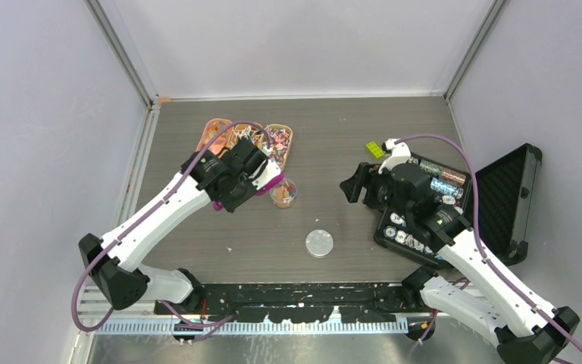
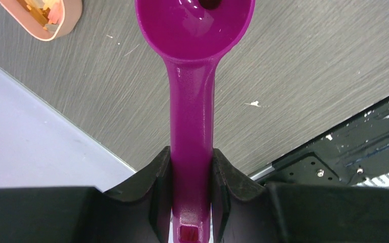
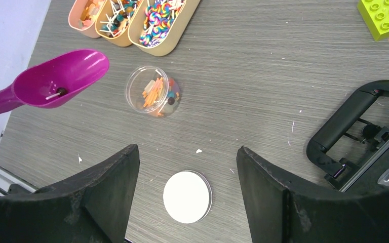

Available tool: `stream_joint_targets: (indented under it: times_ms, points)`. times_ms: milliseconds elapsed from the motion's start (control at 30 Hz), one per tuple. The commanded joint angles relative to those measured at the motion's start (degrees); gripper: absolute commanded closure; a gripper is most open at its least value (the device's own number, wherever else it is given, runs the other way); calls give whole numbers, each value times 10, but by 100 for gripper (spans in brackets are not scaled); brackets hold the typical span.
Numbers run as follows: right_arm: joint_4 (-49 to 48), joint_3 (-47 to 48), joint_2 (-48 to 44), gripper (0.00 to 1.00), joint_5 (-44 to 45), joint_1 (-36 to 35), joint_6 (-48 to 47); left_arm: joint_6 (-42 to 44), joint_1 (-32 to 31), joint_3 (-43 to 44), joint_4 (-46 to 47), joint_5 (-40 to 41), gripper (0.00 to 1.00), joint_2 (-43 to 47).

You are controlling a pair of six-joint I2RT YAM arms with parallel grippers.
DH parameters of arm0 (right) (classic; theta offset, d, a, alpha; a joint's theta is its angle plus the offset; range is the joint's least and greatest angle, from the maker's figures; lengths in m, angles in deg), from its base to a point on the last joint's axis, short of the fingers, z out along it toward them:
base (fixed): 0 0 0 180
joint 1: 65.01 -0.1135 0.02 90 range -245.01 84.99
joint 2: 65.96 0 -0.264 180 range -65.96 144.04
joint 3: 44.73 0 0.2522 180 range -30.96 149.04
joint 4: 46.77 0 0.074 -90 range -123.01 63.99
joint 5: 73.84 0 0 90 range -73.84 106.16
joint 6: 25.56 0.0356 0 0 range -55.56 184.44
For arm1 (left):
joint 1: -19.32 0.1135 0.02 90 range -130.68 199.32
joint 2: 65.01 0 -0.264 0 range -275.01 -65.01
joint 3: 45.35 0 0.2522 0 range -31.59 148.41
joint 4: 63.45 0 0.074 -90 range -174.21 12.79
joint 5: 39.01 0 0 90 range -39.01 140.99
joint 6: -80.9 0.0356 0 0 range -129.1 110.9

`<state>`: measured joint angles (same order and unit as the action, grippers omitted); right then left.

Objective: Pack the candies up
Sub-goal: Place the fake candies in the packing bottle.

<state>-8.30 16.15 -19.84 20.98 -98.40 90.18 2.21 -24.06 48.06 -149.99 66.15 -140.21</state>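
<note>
Few candies [image 3: 154, 93] fill the jar [image 3: 137, 81] mid-tabletop; more wait in trays [image 3: 159, 50] by the far edge. Left pincer [image 2: 190, 169] clamps the scoop [image 3: 61, 78]: tip it squarely over the jar. Right pincer [image 3: 187, 154] gapes near the black case.

The grey wood-grain bench [image 1: 348, 136] carries three oblong trays [image 3: 174, 43] side by side at its far left. A clear jar [image 3: 176, 98] (candies [image 3: 154, 91] inside) stands near them. A white round lid [image 3: 187, 197] lies nearer the arms. At the right are a yellow-green brick [image 3: 386, 17] and an open black case [image 1: 500, 201].
</note>
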Motion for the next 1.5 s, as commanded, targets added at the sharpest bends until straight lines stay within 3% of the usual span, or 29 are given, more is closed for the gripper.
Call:
stream_joint_targets:
  times_ms: [0, 533, 867, 1467]
  points:
    - [-33, -6, -2, 25, 1, -1, -8, 27, 1, 47, -54, -22, 100, -37]
    - [-44, -6, -17, 25, 8, -1, -22, 11, -6, 182, -168, -4, 100, -194]
    - [-40, -4, -28, 25, 8, -2, -19, 1, -11, 221, -190, -15, 100, -224]
    - [-33, -12, -59, 25, 10, -1, -13, -15, -28, 251, -246, 36, 100, -277]
